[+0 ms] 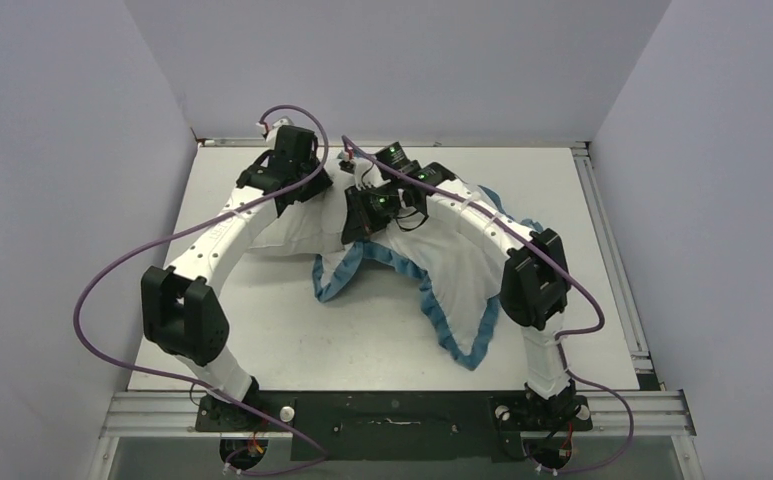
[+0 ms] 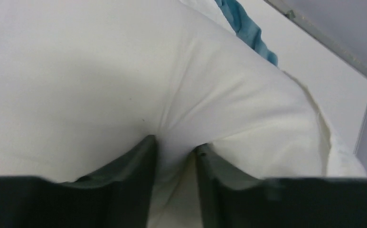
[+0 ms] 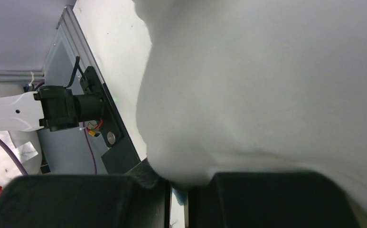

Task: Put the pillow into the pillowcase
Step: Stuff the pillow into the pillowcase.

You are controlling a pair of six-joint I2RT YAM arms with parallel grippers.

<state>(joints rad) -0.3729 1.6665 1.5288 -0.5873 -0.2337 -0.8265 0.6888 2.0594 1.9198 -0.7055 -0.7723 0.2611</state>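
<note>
Pillow (image 1: 292, 228) at the rear middle of the desk (image 1: 362, 340), left jaws pinching a fold of it, right jaws closed on the pillowcase (image 1: 457, 270) sprawled alongside, arms (image 1: 227, 235) arching over both, purple cable (image 1: 77, 300) looping left.

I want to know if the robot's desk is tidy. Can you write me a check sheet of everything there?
Surface: flat white table.
Job's things: pillow at the far side, not visibly inside the pillowcase crumpled beside it.
Clutter: nothing seen.
Grippers: left gripper pinches pillow fabric; right gripper shut on the pillowcase.
Cables: purple cables loop from both arms.
Surroundings: grey walls on three sides.
</note>
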